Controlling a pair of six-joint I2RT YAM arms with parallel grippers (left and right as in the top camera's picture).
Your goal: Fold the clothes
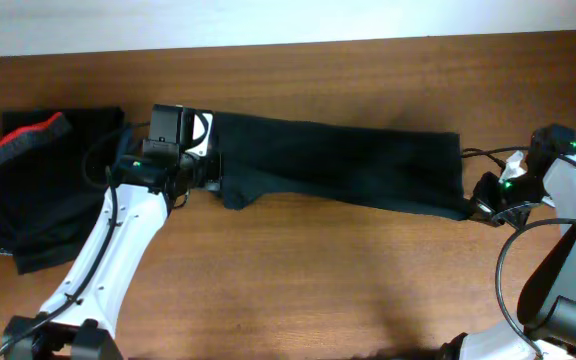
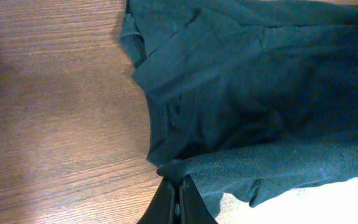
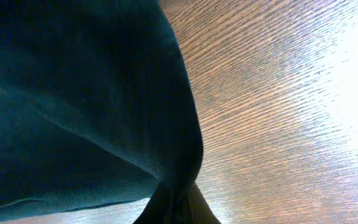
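A long plain black trouser-like garment [image 1: 348, 160] lies stretched left to right across the wooden table [image 1: 318, 290]. My left gripper [image 1: 208, 172] is at its left end, shut on the fabric edge; in the left wrist view the jaws [image 2: 178, 190] pinch the dark cloth [image 2: 253, 93]. My right gripper [image 1: 476, 207] is at the garment's right end, shut on its near corner; the right wrist view shows the cloth [image 3: 73, 99] draped from the closed jaws [image 3: 178, 202]. A second black garment with a red-and-grey waistband [image 1: 38, 185] lies at the far left.
Bare wooden table surface spreads in front of the stretched garment. The table's back edge [image 1: 288, 45] meets a white wall. Cables trail from the right arm [image 1: 568, 250] at the right edge.
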